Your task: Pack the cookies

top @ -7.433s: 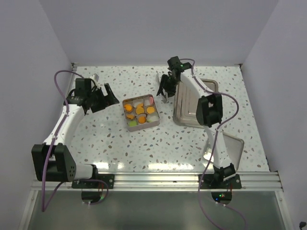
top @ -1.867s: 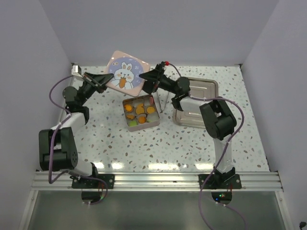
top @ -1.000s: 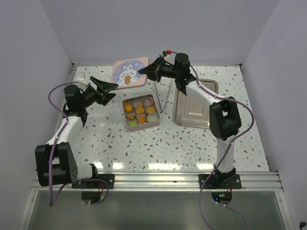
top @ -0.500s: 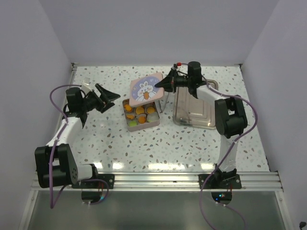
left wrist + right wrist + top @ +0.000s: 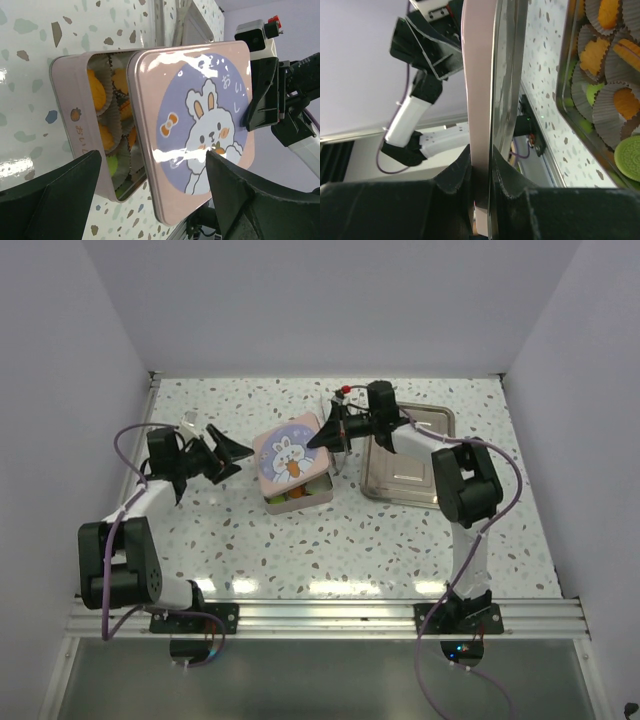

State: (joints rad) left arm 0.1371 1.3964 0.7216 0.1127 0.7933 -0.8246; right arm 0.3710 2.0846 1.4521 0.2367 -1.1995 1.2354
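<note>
The cookies (image 5: 98,93) are orange and green discs in white paper cups inside a pink square tin (image 5: 300,499) at mid-table. More of the cookies (image 5: 623,103) show in the right wrist view. A pink lid with a bunny picture (image 5: 290,458) hangs tilted over the tin and covers most of it. My right gripper (image 5: 322,437) is shut on the lid's far right edge, and its fingers (image 5: 457,170) pinch the rim (image 5: 481,125). My left gripper (image 5: 228,454) stands open just left of the tin, holding nothing. The lid (image 5: 200,125) lies ahead of its spread fingers (image 5: 55,197).
A shallow metal tray (image 5: 437,418) lies to the right of the tin, under the right arm. White walls close the table at the back and sides. The arm bases and a metal rail (image 5: 330,615) run along the near edge.
The right gripper has carried the bunny lid from the back of the table forward and down over the tin. The left gripper has stayed open beside the tin, shifting slightly.
</note>
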